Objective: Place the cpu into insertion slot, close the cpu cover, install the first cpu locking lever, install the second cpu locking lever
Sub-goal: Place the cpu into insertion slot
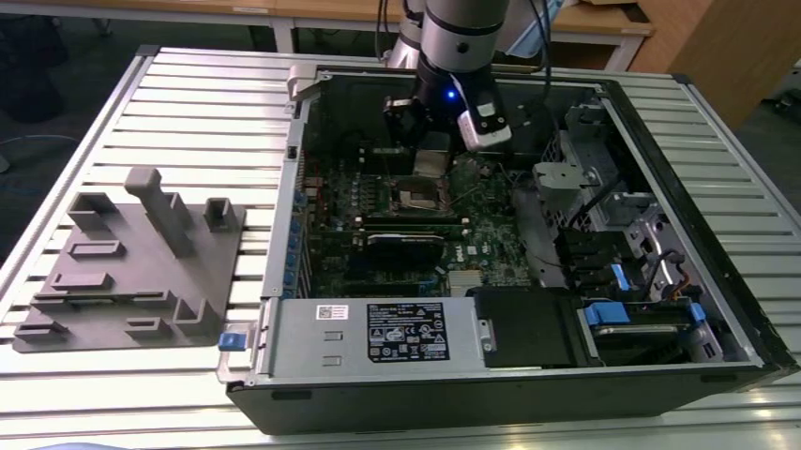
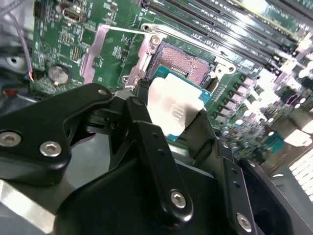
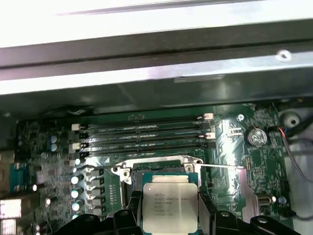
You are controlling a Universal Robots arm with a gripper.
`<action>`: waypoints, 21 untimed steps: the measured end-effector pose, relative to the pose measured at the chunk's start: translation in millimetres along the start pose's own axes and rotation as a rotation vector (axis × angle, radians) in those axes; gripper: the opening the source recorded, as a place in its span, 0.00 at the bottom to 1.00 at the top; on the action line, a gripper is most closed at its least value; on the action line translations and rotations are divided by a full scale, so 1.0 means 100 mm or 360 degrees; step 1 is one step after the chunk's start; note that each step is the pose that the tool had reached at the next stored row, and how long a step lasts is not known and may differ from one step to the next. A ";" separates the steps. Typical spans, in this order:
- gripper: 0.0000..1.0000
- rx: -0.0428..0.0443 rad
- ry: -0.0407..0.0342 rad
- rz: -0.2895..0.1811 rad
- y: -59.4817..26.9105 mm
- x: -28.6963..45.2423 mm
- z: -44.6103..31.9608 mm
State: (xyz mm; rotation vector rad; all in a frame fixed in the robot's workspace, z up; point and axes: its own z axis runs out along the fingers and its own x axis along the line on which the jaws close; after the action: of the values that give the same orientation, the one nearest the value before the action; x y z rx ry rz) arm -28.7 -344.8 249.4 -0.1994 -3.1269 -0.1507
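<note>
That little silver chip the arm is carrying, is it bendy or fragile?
Probably stiff: the cpu looks flat though the fingers pinch it only by its edges. Its shiny metal top looks slippery, so it might slide if gripped loosely. Thin and small, it is likely light.

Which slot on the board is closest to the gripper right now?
The square insertion slot with the silver rim, just beyond the cpu that the gripper holds; the long black memory slots lie farther off.

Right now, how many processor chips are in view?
1: the chip, held by the gripper over the open socket. The socket itself is empty. More could hide elsewhere.
</note>
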 end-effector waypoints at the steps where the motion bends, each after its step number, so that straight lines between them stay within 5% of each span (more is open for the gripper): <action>1: 0.54 0.0000 -0.0003 0.0030 0.000 0.000 0.001; 7: 0.54 -0.0002 -0.0019 0.0199 -0.001 0.000 0.005; 15: 0.54 -0.0003 -0.0022 0.0226 -0.001 0.000 0.005; 21: 0.54 -0.0004 -0.0038 0.0393 -0.001 0.000 0.009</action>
State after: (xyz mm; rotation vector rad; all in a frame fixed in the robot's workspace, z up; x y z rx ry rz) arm -28.8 -344.9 248.5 -0.5867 -3.0899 -0.1508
